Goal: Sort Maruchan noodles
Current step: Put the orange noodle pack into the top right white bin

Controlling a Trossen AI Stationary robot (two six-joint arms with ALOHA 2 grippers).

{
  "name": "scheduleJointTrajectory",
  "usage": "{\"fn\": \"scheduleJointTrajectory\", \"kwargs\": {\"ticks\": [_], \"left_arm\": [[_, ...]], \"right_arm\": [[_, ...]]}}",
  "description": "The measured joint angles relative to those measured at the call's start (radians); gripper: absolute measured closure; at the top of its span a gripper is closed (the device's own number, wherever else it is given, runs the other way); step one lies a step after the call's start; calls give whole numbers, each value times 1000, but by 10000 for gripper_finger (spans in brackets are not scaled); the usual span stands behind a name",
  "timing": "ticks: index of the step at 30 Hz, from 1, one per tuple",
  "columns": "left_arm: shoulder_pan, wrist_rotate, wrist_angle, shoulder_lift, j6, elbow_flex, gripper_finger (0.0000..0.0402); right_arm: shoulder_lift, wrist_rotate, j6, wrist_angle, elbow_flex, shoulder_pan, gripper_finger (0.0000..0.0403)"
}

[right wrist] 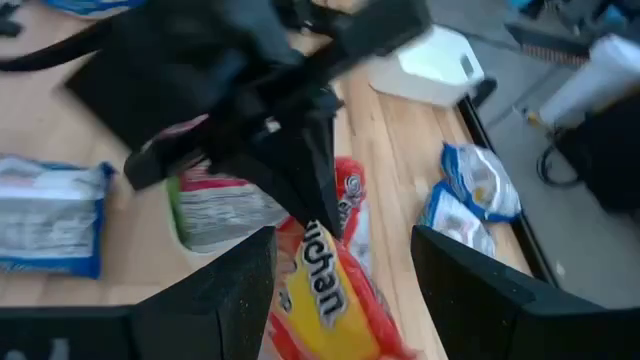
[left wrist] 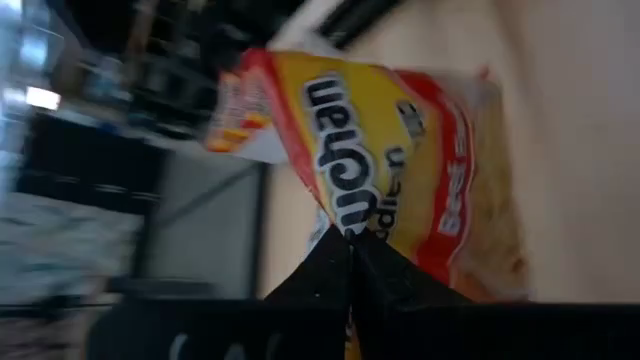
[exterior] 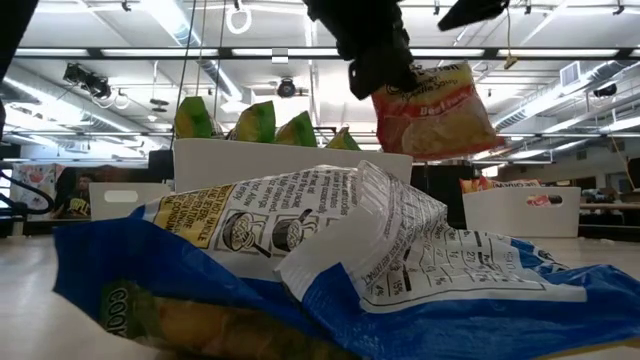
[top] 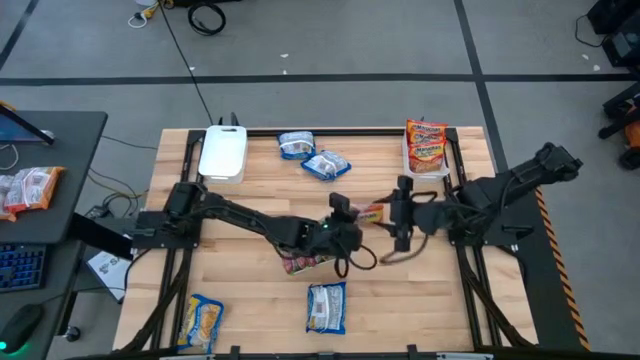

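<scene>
Left hand [top: 352,222] is pinching an orange beef packet [top: 372,213] shut by one corner above mid-desk, offering it between the right hand's [top: 402,213] spread fingers; that thin corner grip risks slipping during handover.

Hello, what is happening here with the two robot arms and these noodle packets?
The left gripper is shut on an orange-yellow noodle packet and holds it above the middle of the table. The right gripper stands open right by this packet, apparently ready to take it. Two blue packets lie at the far side, and more orange packets lie in the white tray at the right.
</scene>
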Motion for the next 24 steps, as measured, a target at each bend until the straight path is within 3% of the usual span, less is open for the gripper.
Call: {"fn": "scheduleJointTrajectory", "kwargs": {"ticks": [7,13,20,24], "left_arm": [[-2,-140,121,10,220,1,394],[-3,-166,162,10,323,1,394],[-3,-184,176,10,376,1,393],[-3,-166,227,10,376,1,393]], "right_arm": [[0,-65,123,6,0,-171,146],[0,-357,134,9,0,-317,135],[0,-537,95,14,-14,-372,94],[24,-533,102,18,-32,-384,76]]}}
